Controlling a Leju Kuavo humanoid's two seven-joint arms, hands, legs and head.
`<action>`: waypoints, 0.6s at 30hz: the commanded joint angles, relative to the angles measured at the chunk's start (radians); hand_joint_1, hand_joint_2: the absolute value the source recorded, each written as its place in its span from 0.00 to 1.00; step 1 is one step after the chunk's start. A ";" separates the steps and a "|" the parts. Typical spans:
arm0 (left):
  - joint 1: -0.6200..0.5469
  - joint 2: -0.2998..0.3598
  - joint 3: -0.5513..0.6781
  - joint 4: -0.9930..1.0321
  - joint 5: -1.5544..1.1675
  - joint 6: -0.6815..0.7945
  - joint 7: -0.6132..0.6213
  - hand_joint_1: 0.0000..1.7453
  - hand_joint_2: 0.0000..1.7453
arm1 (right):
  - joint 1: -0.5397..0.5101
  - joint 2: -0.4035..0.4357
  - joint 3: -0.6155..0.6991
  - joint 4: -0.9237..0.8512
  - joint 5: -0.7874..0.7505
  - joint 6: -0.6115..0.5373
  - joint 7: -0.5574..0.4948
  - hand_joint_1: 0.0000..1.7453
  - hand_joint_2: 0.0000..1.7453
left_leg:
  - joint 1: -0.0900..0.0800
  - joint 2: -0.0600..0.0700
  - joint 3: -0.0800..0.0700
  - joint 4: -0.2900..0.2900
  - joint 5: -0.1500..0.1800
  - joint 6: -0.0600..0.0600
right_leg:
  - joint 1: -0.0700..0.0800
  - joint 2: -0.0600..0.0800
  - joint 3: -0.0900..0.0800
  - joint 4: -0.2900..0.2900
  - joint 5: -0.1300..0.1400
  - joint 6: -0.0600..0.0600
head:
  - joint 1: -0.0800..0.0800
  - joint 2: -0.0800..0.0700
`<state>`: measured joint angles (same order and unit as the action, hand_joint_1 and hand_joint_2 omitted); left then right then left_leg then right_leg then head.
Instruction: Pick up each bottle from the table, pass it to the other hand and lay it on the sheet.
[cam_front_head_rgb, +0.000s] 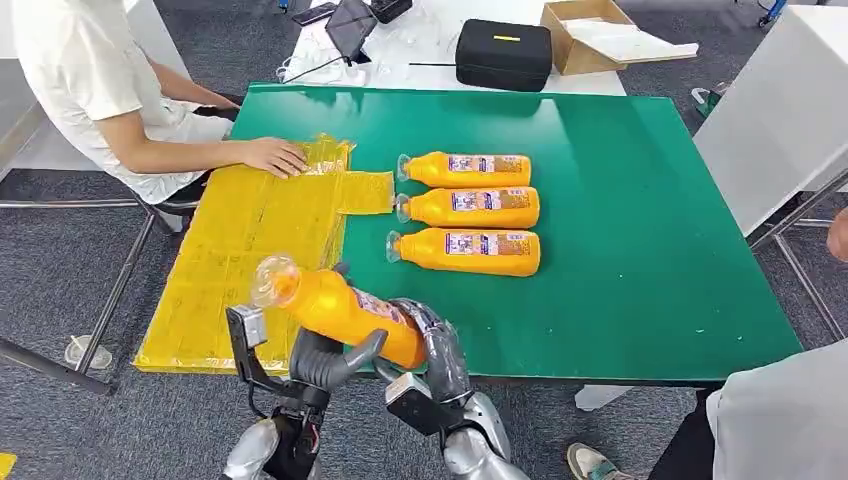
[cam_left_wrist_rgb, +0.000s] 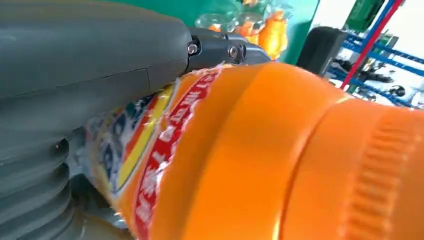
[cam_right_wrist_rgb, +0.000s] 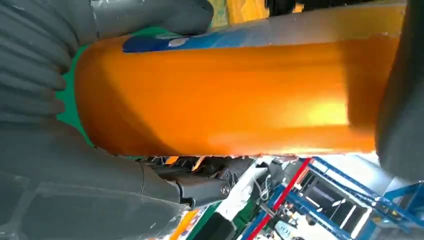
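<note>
Right now, one orange bottle (cam_front_head_rgb: 335, 305) is held by the right hand, just past the near edge of the green counter (cam_front_head_rgb: 620, 250). The left hand (cam_front_head_rgb: 325, 362) is open around its cap-side half, and the right hand (cam_front_head_rgb: 432, 345) is closed on its bottom end. Its clear cap points away from the right hand, over the yellow sheet (cam_front_head_rgb: 250, 250). Beyond the hands, three more bottles (cam_front_head_rgb: 470, 210) are laid side by side. A person's hand (cam_front_head_rgb: 275, 155) is rested on the sheet's far end.

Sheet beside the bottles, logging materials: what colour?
Yellow sheet, clearest in the head view.
</note>
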<state>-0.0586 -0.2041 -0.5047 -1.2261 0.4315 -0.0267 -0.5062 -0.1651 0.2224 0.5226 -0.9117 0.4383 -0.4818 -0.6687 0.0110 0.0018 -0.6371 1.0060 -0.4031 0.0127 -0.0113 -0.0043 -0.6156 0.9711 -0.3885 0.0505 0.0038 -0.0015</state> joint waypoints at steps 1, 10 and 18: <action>-0.083 -0.013 0.014 0.002 0.054 0.018 -0.018 0.00 1.00 | -0.046 0.006 0.092 0.121 -0.010 0.014 -0.016 1.00 1.00 | 0.000 -0.002 0.005 0.001 -0.002 0.000 | 0.001 -0.002 0.006 0.002 -0.003 -0.002 | 0.000 0.000; -0.075 0.005 -0.001 -0.033 0.133 -0.021 0.006 1.00 1.00 | -0.074 0.024 0.098 0.188 -0.041 0.025 -0.029 1.00 1.00 | 0.001 -0.001 0.006 0.001 -0.003 0.000 | 0.001 0.000 0.005 0.001 -0.003 -0.002 | 0.000 0.000; -0.083 0.003 0.023 -0.032 0.131 0.021 -0.010 1.00 1.00 | -0.068 0.034 0.102 0.188 -0.065 0.054 -0.024 0.64 1.00 | 0.001 -0.002 0.003 0.000 -0.001 0.000 | 0.001 -0.002 0.003 0.000 -0.002 -0.002 | 0.000 0.000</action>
<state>-0.0743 -0.2136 -0.4780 -1.2577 0.5646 -0.0134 -0.5115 -0.2302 0.2529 0.5757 -0.8198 0.3758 -0.4597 -0.6931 0.0111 0.0021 -0.6372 1.0060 -0.4031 0.0126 -0.0113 -0.0041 -0.6164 0.9711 -0.3884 0.0504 0.0042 -0.0015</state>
